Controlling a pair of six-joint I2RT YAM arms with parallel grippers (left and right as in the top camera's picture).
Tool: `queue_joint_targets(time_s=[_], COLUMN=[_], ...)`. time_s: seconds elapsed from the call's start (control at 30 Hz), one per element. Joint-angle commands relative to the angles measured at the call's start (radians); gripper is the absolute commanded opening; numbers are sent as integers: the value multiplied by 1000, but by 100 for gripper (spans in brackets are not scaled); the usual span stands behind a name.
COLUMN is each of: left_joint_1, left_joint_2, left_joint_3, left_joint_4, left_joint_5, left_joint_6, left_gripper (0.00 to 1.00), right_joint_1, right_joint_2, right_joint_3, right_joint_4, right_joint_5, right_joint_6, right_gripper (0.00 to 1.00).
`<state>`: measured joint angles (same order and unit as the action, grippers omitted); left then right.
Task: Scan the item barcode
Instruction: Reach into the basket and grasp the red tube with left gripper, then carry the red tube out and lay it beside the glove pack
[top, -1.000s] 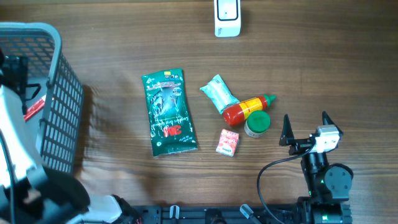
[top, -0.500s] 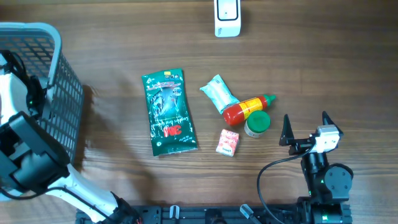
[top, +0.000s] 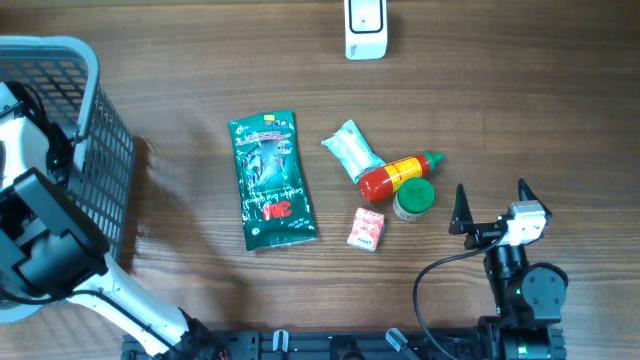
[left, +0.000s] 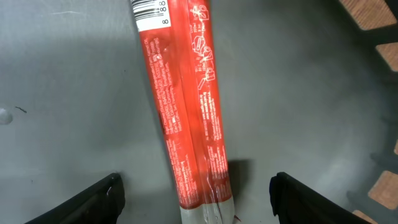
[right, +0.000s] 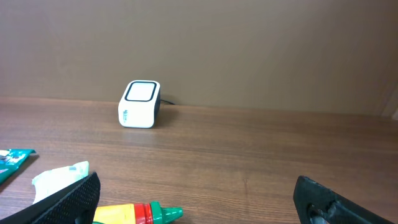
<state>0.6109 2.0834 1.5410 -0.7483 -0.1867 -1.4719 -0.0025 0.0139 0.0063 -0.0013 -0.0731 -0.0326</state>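
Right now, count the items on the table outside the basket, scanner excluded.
5. Green packet, leftmost; white pouch, top of the cluster; red sauce bottle beside it; green-lidded jar under the bottle; pink box lowest. The basket may hide others.

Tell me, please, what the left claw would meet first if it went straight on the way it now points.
The red packet: it lies on the floor of the basket, directly in line with the open left claw. How much gap remains is hard to judge from the wrist view.
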Motion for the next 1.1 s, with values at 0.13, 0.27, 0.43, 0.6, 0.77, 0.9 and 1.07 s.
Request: queue_joint_targets(time_s=[0.13,0.27,0.43,0.6,0.77,0.9,1.07], left_joint_1=[8,10,10,10,10,10,10], left_joint_2=[129,129,127,92,-44,-214,-456], left_joint_3=[-25,-25,-24,-24,-22,-22,-22], left_joint_4=[-75,-140,-233,-317,-348,-355,-364], left_joint_5=[47,47,48,48,47,47,48], left_joint_6=[-10,-8,2,2,71,108,112], left_gripper=[43,27,4,4,4,4,4], right_joint_1=[5,5,5,5,5,5,5], right_joint_2=[-3,-3,-3,-3,-3,-3,-3], right_joint_3=[-1,-1,-1,-1,-1,-1,-1], right_joint_4=[2,2,2,2,2,2,2], right_joint_5=[13,13,13,13,13,13,13], right_joint_6=[-18,-18,-17,-17,-17,-17,-18], right_gripper=[100,100,100,100,100,100,100])
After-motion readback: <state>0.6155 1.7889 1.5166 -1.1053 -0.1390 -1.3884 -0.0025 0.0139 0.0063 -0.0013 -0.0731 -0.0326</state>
